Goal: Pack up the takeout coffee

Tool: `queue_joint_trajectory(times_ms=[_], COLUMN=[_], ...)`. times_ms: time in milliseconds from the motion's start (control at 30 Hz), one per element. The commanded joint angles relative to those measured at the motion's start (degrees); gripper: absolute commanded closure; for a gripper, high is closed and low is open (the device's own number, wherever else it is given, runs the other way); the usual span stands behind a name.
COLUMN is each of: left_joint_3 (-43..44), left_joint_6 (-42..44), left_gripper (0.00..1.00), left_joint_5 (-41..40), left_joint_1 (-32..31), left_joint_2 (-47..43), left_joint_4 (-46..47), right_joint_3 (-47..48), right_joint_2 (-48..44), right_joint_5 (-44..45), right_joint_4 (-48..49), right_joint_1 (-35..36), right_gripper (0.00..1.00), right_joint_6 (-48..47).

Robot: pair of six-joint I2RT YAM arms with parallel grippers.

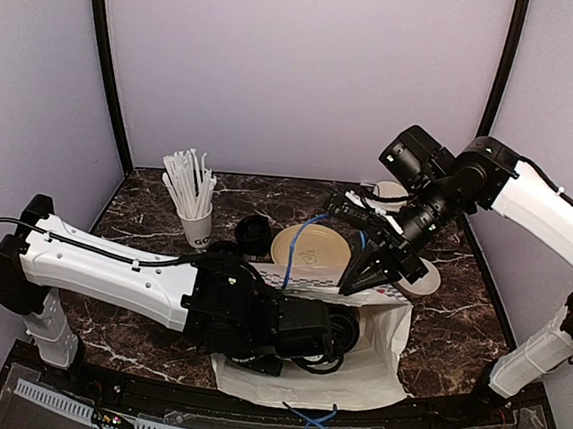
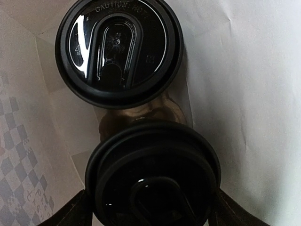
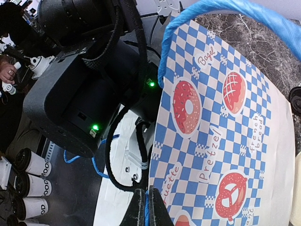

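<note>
A white paper bag (image 1: 373, 368) with a blue checked side (image 3: 211, 117) lies open at the table's front middle. My left gripper (image 1: 341, 332) reaches into it. In the left wrist view the left gripper (image 2: 153, 207) is shut on a takeout coffee cup with a black lid (image 2: 153, 174), a finger (image 2: 70, 212) on each side. A second lidded cup (image 2: 117, 47) stands just beyond it inside the bag. My right gripper (image 1: 358, 279) is shut on the bag's rim and holds the mouth up; its fingertips show in the right wrist view (image 3: 146, 202).
A white cup of straws (image 1: 194, 216) stands back left. A black lid (image 1: 253, 233) and a round tan disc (image 1: 308, 252) lie behind the bag. A small white bowl (image 1: 424, 277) is at the right. Several white cups (image 3: 33, 186) show off to the side.
</note>
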Motion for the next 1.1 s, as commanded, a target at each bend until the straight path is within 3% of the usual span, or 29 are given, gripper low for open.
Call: queue_joint_trajectory(times_ms=[0,567,733,900,1067], left_joint_3=[-1.9,-7.6,-9.3,-10.7,-9.5], left_joint_6=[1.9,8.0,7.9,6.9,5.2], left_gripper=[0.57,0.59,0.59,0.59,0.59], left_joint_5=[-2.0,-5.2,-4.8,-2.9,3.4], left_joint_1=[0.7,1.3,2.1,3.0,6.2], left_joint_2=[0.1,-2.4,-3.3,-4.6,-5.1], left_joint_4=[1.8,7.8,8.9,9.8,8.9], right_joint_3=[1.6,1.9,7.4,10.1,13.2], right_joint_2=[0.5,1.6,4.9,4.4,4.5], right_joint_5=[-2.1,-1.8,-2.5,-2.3,-3.0], right_joint_4=[-0.5,-1.0,-8.4,-8.9,-8.9], right_joint_1=[0.6,0.6,-2.2,-7.8,-14.2], right_gripper=[1.0,0.98,0.71,0.41,0.32], right_joint_6=[-0.5,-0.9,-6.2,-8.3,-9.8])
